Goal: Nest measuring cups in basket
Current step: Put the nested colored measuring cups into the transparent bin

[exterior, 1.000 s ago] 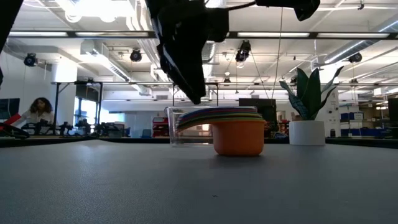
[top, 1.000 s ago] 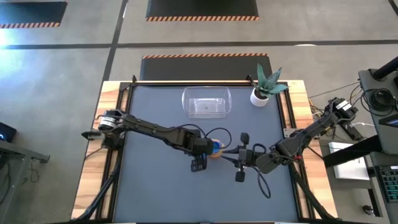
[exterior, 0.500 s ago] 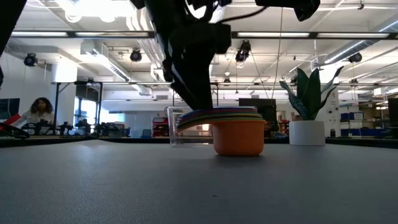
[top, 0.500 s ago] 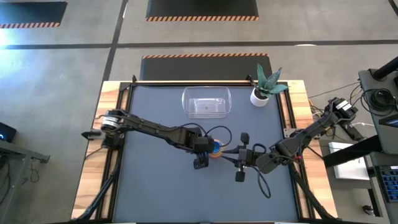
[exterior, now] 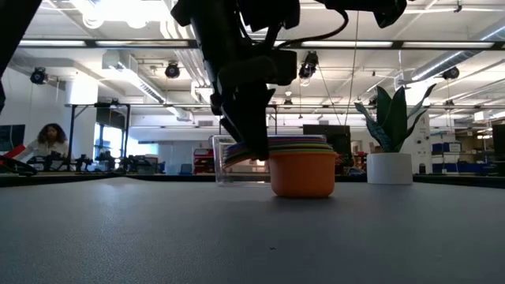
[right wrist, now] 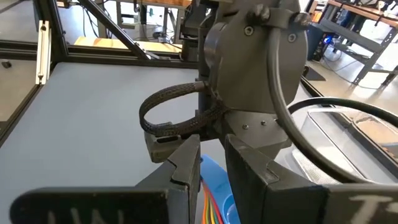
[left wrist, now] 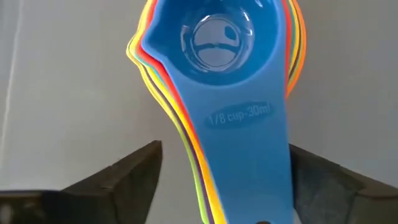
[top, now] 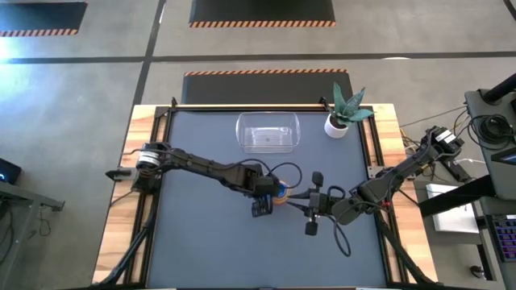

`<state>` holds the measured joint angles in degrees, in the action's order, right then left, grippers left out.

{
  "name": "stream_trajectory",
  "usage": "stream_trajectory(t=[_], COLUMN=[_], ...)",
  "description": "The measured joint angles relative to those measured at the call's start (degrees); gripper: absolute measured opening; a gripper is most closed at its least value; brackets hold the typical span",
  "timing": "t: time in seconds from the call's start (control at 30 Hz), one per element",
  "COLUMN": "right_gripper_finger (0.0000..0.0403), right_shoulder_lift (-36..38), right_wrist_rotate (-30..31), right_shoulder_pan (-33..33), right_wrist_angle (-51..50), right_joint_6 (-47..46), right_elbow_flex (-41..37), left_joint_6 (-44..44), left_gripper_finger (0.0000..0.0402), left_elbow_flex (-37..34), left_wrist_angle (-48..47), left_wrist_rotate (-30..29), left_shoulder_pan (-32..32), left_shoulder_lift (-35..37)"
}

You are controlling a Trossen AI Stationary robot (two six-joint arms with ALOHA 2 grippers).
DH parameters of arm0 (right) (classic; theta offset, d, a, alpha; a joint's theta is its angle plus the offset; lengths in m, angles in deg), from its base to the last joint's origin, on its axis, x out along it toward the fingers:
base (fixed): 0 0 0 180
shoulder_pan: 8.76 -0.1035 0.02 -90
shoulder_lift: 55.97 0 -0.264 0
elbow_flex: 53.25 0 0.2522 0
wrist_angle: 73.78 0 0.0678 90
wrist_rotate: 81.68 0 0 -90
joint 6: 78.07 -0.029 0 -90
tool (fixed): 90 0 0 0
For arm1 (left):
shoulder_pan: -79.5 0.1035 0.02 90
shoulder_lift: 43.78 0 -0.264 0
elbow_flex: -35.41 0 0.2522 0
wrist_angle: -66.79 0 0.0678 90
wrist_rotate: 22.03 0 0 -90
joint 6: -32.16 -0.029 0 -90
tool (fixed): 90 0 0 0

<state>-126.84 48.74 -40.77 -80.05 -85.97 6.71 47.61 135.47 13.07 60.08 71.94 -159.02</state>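
Note:
The measuring cups (top: 279, 192) stand nested in one stack on the table's middle. The orange cup (exterior: 304, 175) is the outermost and the blue cup (left wrist: 214, 40) is on top. Their handles (left wrist: 245, 143) fan out toward my left gripper (left wrist: 224, 163). That gripper is open and points down, with one finger on either side of the handles. It also shows in the high view (top: 264, 202) and the low view (exterior: 252, 146). My right gripper (top: 313, 203) is open and empty, just right of the stack. The clear basket (top: 268, 132) stands empty at the far middle.
A white plant pot (top: 337, 125) stands at the far right, next to the basket. The two grippers are close together over the table's middle. The near half of the mat (top: 210, 250) is bare. A person (exterior: 47, 142) sits in the room beyond the table.
My left gripper has gone down toward the stack's handles and a little toward the stack, staying open. The cups have not moved.

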Motion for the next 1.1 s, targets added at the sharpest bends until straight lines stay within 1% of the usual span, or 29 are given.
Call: stream_trajectory(t=[0.27, 0.33, 0.4, 0.6, 0.83, 0.9, 1.1], right_gripper_finger=[0.0066, 0.0066, 0.0066, 0.0066, 0.0066, 0.0066, 0.0066], right_shoulder_lift=[0.0, 0.0, 0.0, 0.0, 0.0, 0.0, 0.0], right_wrist_rotate=[0.0, 0.0, 0.0, 0.0, 0.0, 0.0, 0.0], right_shoulder_pan=[0.0, 0.0, 0.0, 0.0, 0.0, 0.0, 0.0], right_wrist_angle=[0.0, 0.0, 0.0, 0.0, 0.0, 0.0, 0.0], right_joint_6=[0.0, 0.0, 0.0, 0.0, -0.1, -0.3, -0.6], right_elbow_flex=[0.0, 0.0, 0.0, 0.0, 0.0, -0.1, -0.3], left_joint_6=[-0.8, -0.8, -0.8, -0.9, 0.1, 0.5, 1.1], left_gripper_finger=[0.0167, 0.0147, 0.0139, 0.0146, 0.0144, 0.0156, 0.0213], left_elbow_flex=[-1.0, -1.4, -1.9, -2.8, -2.9, -2.9, -2.9], left_wrist_angle=[0.3, 0.3, 0.4, 1.0, 1.6, 1.9, 2.0], left_wrist_rotate=[2.9, 2.9, 3.0, 2.9, 2.7, 2.6, 0.6], left_shoulder_pan=[0.3, 0.3, 0.3, 0.3, 0.3, 0.3, 0.3], left_shoulder_lift=[0.0, 0.0, 0.0, 0.0, 0.0, 0.0, 0.0])
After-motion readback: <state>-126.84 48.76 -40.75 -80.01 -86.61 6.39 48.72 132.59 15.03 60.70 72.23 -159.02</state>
